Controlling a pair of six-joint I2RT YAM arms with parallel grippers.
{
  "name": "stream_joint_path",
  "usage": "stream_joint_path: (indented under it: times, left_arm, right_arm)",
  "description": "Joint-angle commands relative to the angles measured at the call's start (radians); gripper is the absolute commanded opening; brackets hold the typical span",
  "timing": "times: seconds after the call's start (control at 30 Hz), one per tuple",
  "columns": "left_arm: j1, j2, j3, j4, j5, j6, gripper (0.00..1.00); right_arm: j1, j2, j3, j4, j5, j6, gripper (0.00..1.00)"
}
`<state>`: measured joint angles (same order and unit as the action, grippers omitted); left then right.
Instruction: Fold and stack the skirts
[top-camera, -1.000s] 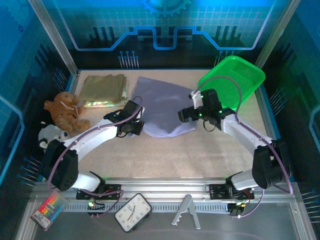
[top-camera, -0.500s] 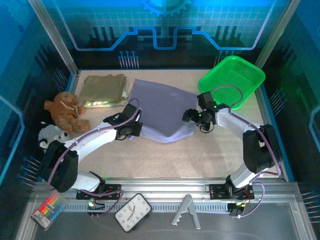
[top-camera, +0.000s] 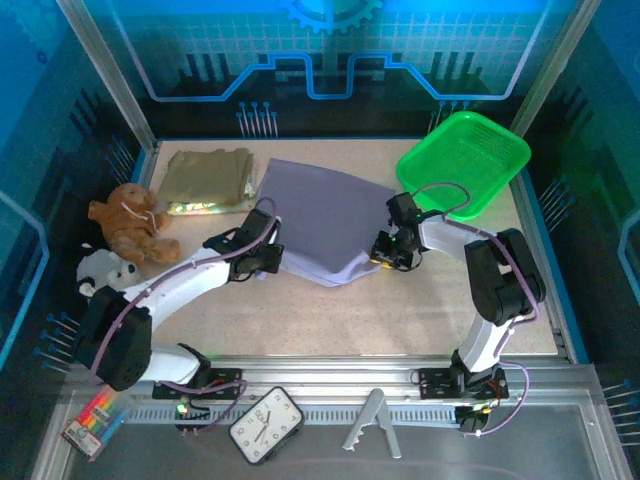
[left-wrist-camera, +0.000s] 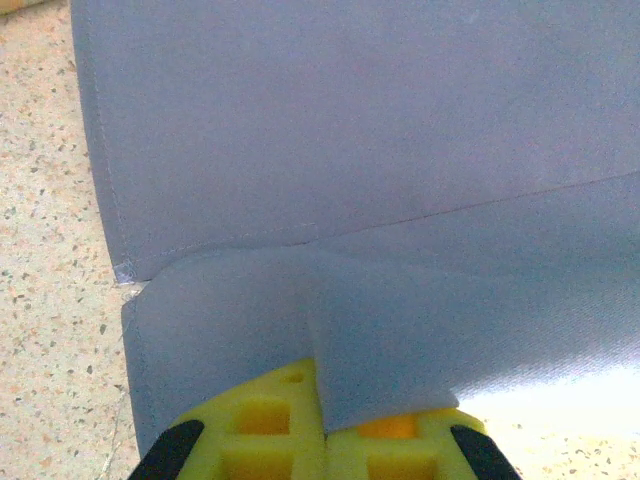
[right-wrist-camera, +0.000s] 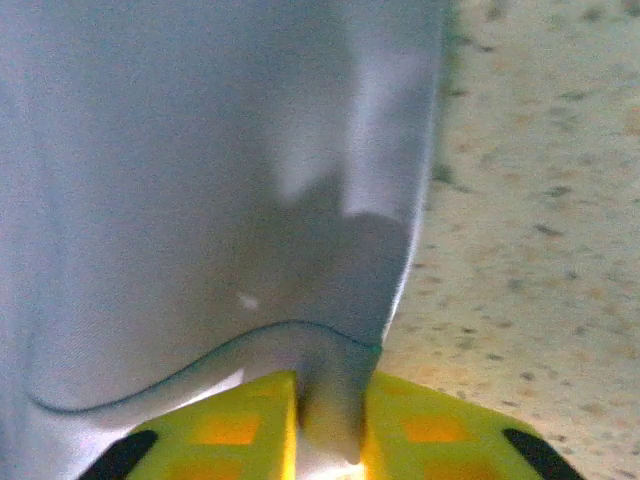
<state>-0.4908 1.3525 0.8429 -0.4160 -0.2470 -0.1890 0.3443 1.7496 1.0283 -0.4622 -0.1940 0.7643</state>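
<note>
Lavender-grey cloth takes up the middle of the table (top-camera: 420, 310), where the lavender skirt (top-camera: 320, 210) lies spread just left of the basket (top-camera: 465, 160), its near edge turned up in a loose flap. Farther left of the basket, the olive skirt (top-camera: 207, 172) sits folded on the floral skirt (top-camera: 195, 208), a sliver of print showing at its near side. Both arms work the lavender skirt's near edge. The left gripper (top-camera: 270, 260) is clenched on the corner far from the basket, and the right gripper (top-camera: 385, 250) is closing on the corner nearest it, cloth lying between its yellow pads. Folding of the last skirt appears to be starting. The next move likely calls for both corners to be lifted together and carried evenly toward the far hem, without dragging the cloth.
</note>
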Motion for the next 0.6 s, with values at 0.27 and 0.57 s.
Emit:
stream_joint_path:
  times: [0.27,0.57]
  left_arm:
    - [0.135,-0.16,-0.067,0.032,0.066,-0.068,0.0]
    - [0.17,-0.003,-0.003,-0.026,0.135,-0.11,0.0]
  right_arm:
    - [-0.004,0.033,0.411,-0.149,0.074,-0.205,0.0]
    - [-0.019,0.391,0.826,-0.258,-0.031,-0.267,0.48]
